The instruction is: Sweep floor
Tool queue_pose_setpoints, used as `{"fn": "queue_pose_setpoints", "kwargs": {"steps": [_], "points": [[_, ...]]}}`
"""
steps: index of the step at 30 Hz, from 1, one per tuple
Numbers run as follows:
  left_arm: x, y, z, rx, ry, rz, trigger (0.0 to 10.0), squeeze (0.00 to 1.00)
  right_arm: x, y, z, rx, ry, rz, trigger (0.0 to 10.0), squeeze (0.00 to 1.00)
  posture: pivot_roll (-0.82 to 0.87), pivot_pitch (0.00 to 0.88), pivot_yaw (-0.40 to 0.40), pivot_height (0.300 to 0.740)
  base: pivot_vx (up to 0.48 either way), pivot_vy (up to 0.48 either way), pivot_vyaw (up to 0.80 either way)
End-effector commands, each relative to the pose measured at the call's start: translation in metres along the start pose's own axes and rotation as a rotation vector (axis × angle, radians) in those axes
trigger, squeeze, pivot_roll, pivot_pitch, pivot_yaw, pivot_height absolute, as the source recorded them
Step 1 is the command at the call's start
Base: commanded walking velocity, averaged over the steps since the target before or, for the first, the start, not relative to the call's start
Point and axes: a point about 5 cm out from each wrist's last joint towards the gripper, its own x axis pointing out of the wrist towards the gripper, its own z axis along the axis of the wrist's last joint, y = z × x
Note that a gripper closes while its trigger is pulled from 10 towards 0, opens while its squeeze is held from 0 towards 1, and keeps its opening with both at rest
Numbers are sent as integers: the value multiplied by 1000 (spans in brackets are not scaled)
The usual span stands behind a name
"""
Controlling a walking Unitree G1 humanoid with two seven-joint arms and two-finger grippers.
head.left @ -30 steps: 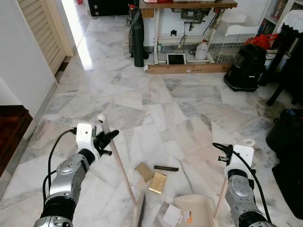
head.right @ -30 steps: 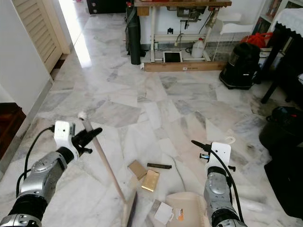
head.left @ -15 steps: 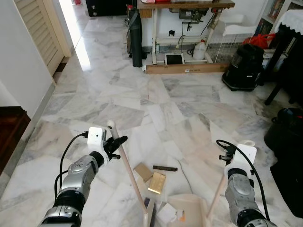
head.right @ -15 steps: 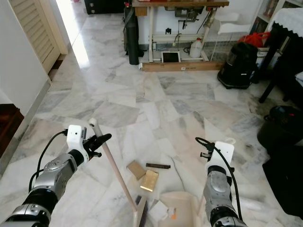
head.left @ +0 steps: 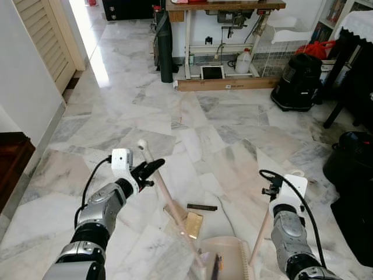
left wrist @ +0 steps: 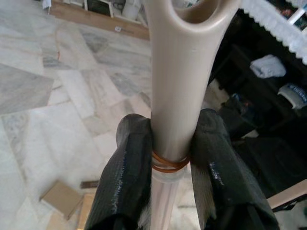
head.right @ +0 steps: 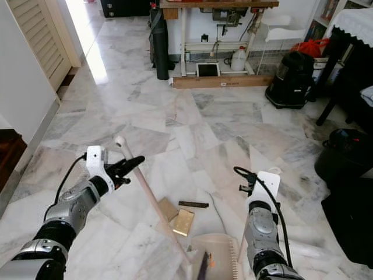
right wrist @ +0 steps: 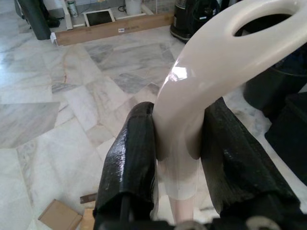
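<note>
Both pincers clenched: left pincer [left wrist: 170, 165] grasping broom handle [head.left: 169, 201], right pincer [right wrist: 178, 158] grasping dustpan handle [right wrist: 211, 72]; cardboard bits [head.left: 194, 224] on floor [head.left: 233, 128].

A long beige broom handle [head.left: 169, 201] is seen slanting down across the marble floor [head.left: 140, 111], its rounded top end raised and its lower end blurred at the mouth of the dustpan [head.left: 224, 256]. The dustpan is cream-coloured, laid flat on the floor with a comb-like row of teeth along one side, and its pale handle [head.left: 259, 236] is tilted upward. Just beside the broom's lower end, a tan cardboard piece [head.right: 168, 208], a gold-coloured flat packet [head.right: 183, 221] and a dark thin strip [head.right: 193, 204] are left lying on the tiles.
</note>
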Motion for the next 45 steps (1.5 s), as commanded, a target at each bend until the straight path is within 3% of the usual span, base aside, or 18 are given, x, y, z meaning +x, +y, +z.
{"fn": "queue_pose_setpoints", "kwargs": {"steps": [1,6,10,14,16,17,18,25,29,32,39,45], "points": [[1,0,17,2,-68,-13,10000,0,-2,9,-7,27,49,27,10000,0,17,0,7,740,0,0,0],[0,2,25,10,-116,4,10000,0,-2,9,-7,28,49,27,10000,0,19,0,9,740,0,0,0],[-7,4,39,102,-213,55,10000,0,-2,10,-7,30,50,28,10000,0,23,0,13,740,0,0,0],[-12,6,41,151,-234,89,10000,0,-2,10,-7,31,51,28,10000,0,23,0,14,740,0,0,0],[-17,11,36,267,-179,120,10000,0,-2,11,-7,32,50,29,10000,0,27,0,13,740,0,0,0],[-17,11,36,267,-179,120,10000,0,-2,11,-7,32,50,29,10000,0,27,0,13,740,0,0,0],[-19,13,30,331,-130,119,10000,0,-2,10,-7,31,50,29,10000,0,27,0,13,740,0,0,0],[-24,15,8,393,-25,114,10000,0,-2,9,-7,27,51,28,10000,0,25,0,10,740,0,0,0],[-21,12,-5,355,30,93,10000,0,-2,9,-7,25,51,30,10000,0,25,0,8,740,0,0,0],[-17,11,-9,281,25,99,10000,0,-2,9,-7,25,51,33,10000,0,21,0,6,740,0,0,0],[-11,7,-14,194,38,87,10000,0,-1,10,-5,28,46,32,10000,0,18,0,9,740,0,0,0],[-4,1,-7,78,-14,59,10000,0,-1,10,-5,31,45,29,10000,0,15,0,14,740,0,0,0]]}}
